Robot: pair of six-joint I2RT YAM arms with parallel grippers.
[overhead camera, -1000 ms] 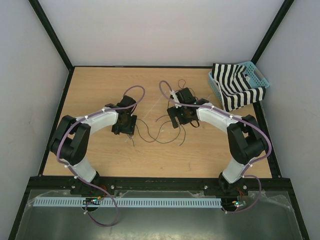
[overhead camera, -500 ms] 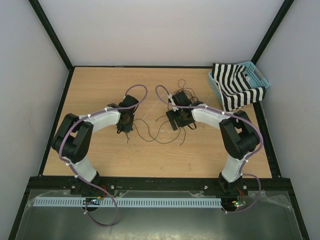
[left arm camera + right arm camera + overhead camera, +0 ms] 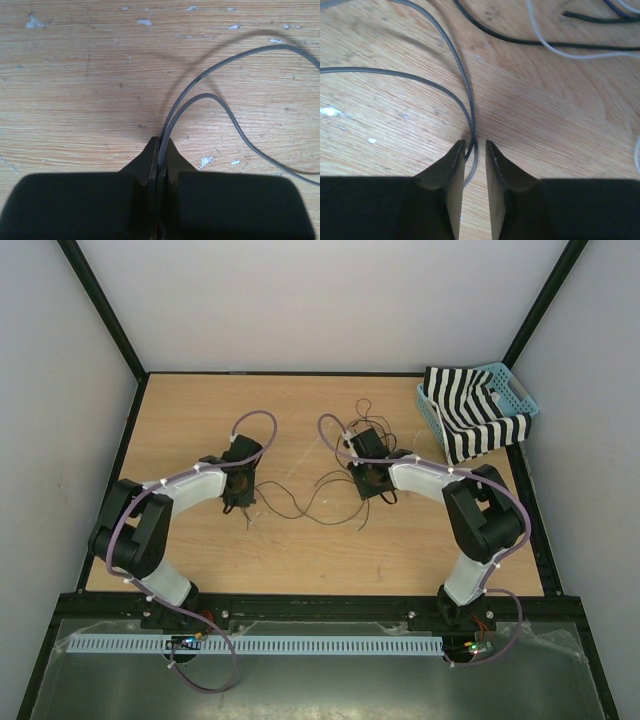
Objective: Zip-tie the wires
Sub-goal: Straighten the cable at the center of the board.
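Left pincer [image 3: 159,146] pinches the wires [image 3: 206,95] (two strands); right pincer [image 3: 475,144] narrowly agape around two.

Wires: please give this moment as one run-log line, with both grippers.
left gripper: shut on wires | right gripper: open, two strands between jaws | wires: loose on table, not bundled

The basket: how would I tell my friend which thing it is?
Find the wooden table, then look at its far right corner, past the right arm. The basket sits there, light blue plastic with a black-and-white striped cloth spilling out. It is the only brightly coloured thing, unlike the thin dark wires mid-table.
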